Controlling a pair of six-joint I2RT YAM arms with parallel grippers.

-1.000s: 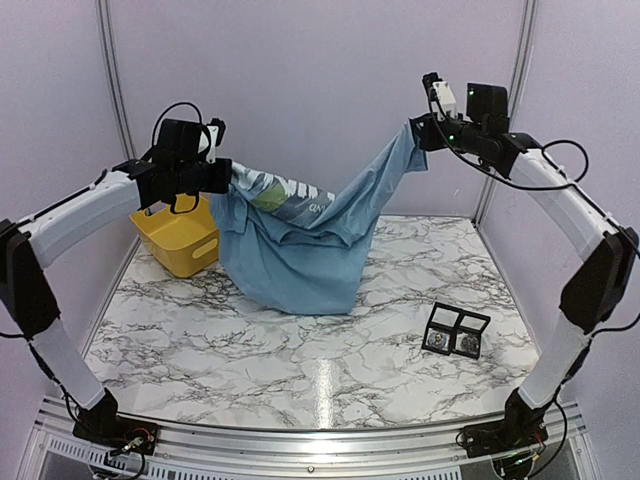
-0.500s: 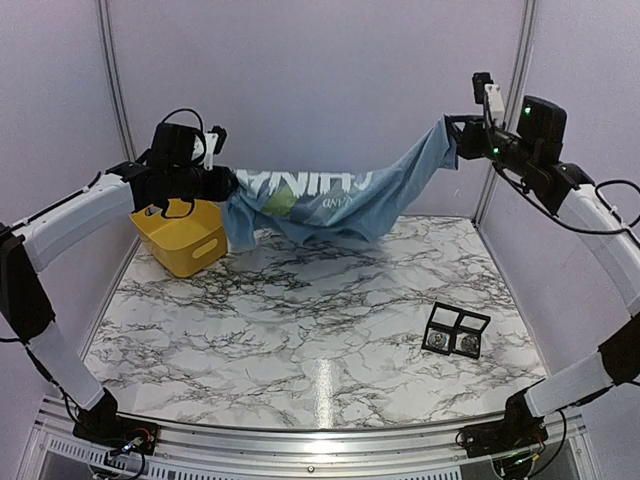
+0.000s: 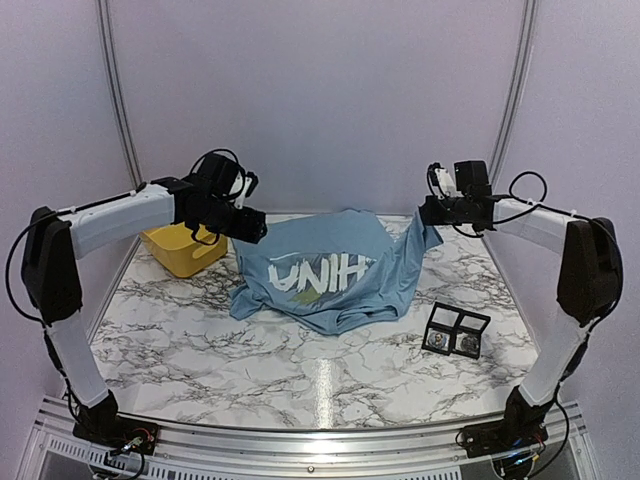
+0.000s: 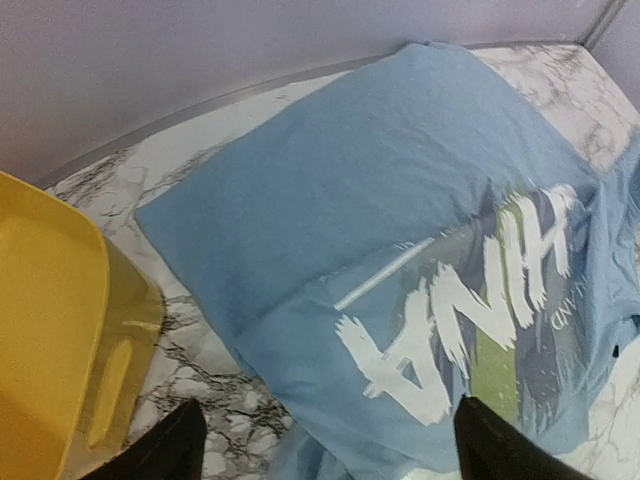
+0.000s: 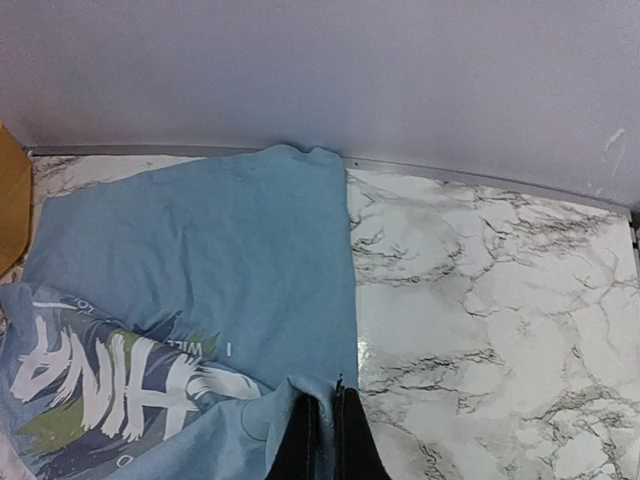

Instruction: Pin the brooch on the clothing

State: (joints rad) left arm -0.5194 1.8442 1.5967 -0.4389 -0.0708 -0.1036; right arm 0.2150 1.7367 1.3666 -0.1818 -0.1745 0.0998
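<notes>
Left fingers are now standing wide apart and empty, having just released the shirt, which is settling print-up on the worktop at the frame's centre; right fingers are still pinching its corner, so I think pinning can follow soon.

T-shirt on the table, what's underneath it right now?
The marble table, a yellow bin and a black case show around the T-shirt. Its right edge hangs from the shut right gripper. Anything beneath the crumpled cloth is covered.
</notes>
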